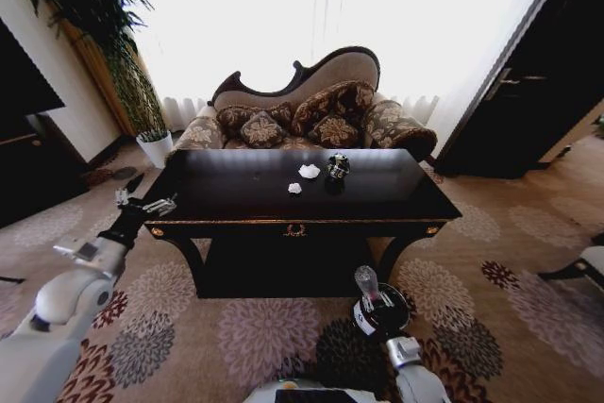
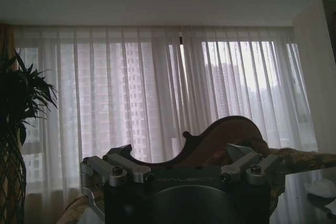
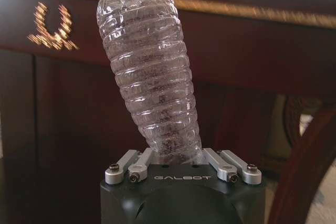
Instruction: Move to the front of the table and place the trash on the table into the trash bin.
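- Bottle (image 3: 152,72) first: your right pincer (image 3: 181,161) is clenched on its lower end, and it stands nearly upright in front of the worktop (image 1: 236,181), low at about 5 o'clock from the gold ornament (image 1: 295,229). Held that way it clears the worktop edge for the carry to the bin.
- Two white paper wads (image 1: 309,171) and a dark crumpled object (image 1: 338,167) lie close together on the worktop, toward 12 o'clock from the ornament, so you have trash left to collect.
- Your left pincer (image 1: 142,203) hovers released just off the worktop's left corner, at about 9 o'clock, touching nothing.
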Controlling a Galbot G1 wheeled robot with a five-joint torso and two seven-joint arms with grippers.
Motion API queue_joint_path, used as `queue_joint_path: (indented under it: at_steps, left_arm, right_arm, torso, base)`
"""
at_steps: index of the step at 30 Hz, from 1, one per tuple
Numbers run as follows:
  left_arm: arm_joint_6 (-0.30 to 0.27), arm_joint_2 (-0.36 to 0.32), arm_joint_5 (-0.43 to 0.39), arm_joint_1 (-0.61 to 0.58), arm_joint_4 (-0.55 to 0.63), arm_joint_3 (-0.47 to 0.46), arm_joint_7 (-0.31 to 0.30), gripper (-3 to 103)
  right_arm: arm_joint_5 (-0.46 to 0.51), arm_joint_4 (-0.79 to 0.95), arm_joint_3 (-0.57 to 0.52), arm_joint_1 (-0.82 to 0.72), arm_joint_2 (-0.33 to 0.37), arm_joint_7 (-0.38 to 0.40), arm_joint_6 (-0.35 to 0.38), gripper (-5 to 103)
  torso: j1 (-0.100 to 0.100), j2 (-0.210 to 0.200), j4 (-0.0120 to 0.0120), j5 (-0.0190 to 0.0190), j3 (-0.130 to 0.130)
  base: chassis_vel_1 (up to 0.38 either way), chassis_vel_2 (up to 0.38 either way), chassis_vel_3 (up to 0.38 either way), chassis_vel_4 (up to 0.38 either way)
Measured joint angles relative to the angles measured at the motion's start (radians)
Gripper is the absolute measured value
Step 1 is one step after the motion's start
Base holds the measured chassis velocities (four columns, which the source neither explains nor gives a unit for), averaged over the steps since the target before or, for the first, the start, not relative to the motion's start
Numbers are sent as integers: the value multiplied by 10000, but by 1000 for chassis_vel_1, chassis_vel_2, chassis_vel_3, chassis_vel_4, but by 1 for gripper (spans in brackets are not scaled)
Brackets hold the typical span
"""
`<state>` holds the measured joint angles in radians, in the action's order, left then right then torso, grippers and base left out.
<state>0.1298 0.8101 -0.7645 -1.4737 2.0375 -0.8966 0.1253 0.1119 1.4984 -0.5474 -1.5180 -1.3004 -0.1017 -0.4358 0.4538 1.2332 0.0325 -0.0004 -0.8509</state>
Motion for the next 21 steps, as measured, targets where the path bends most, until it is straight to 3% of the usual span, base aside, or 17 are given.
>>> queue_joint_path:
  at_steps: [11, 21]
  left_arm:
    - [-88, 241, -96, -406, 442, -381, -36, 100]
    - [-267, 181, -160, -510, 719, -519, -178, 100]
  right_arm:
    - [487, -3341, 415, 2277, 496, 126, 334, 25]
    - [467, -6486, 399, 4409, 789, 17, -143, 25]
  torso:
    - [0, 0, 0, 3, 0]
    - [1, -1, 1, 3, -1]
  base:
    - [0, 0, 0, 0]
    - [0, 0, 0, 0]
